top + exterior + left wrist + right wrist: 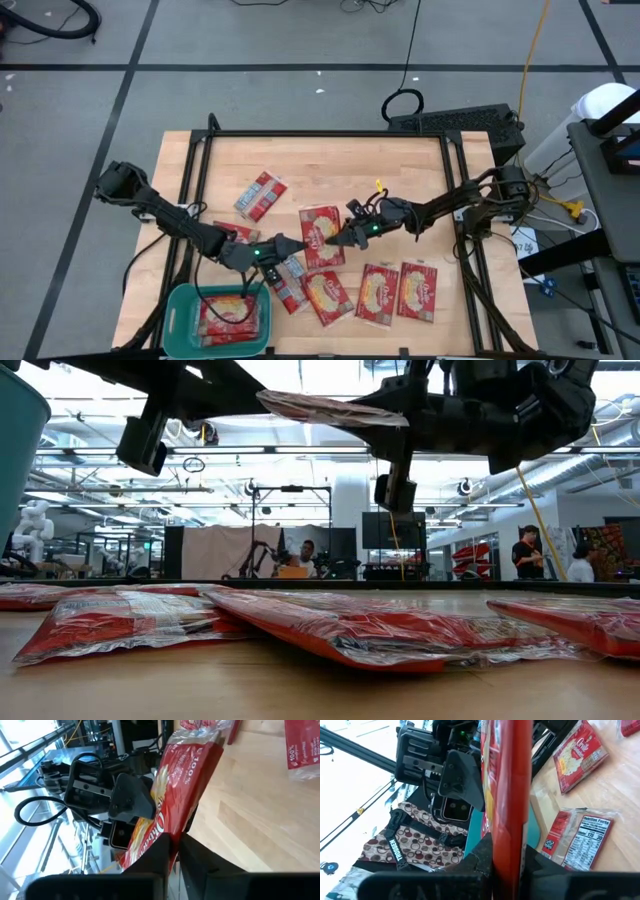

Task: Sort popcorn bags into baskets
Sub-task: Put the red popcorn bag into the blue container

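One red popcorn bag hangs in the air over the table's middle, held flat between both grippers; the low view shows the bag well above the table. My left gripper is shut on its left end and my right gripper on its right end. The teal basket stands at the near left and has red bags in it. Several more bags lie flat on the wood, among them one toward the far side and two near the front. My left gripper pinches the bag's left edge between its two fingers, coming level from the table's left. The bag is lifted clear and reaches away from the fingers. My right gripper pinches the opposite edge between its fingers, level from the table's right, so the bag spans the two grippers.
Bags lie on the table just below and in front of the held one, another under the left arm. Dark frame rails run along the table's left and right sides. People stand in the room far behind.
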`<action>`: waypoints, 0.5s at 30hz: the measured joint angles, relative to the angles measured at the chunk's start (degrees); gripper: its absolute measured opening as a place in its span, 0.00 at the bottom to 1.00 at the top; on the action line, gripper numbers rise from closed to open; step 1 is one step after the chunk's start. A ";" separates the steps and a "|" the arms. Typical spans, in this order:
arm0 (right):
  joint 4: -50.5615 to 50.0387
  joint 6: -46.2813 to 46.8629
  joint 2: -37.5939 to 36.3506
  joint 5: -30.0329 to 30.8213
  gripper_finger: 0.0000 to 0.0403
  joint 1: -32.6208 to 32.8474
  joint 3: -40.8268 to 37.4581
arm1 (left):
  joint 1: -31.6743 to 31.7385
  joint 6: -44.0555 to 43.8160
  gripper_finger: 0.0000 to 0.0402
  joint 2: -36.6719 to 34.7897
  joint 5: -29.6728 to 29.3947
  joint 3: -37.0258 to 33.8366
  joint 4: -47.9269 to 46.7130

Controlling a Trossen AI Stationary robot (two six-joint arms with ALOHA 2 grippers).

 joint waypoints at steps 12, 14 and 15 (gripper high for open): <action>-1.65 -1.35 0.63 -0.38 0.06 0.87 2.36 | -0.50 1.65 0.36 0.00 2.62 0.00 5.09; -2.02 -1.49 0.66 -0.28 0.06 0.84 2.62 | -0.20 2.21 0.40 0.00 1.10 0.00 5.17; -2.02 -1.51 0.66 -0.27 0.06 0.81 2.85 | 0.09 2.21 0.40 0.00 0.90 0.00 5.23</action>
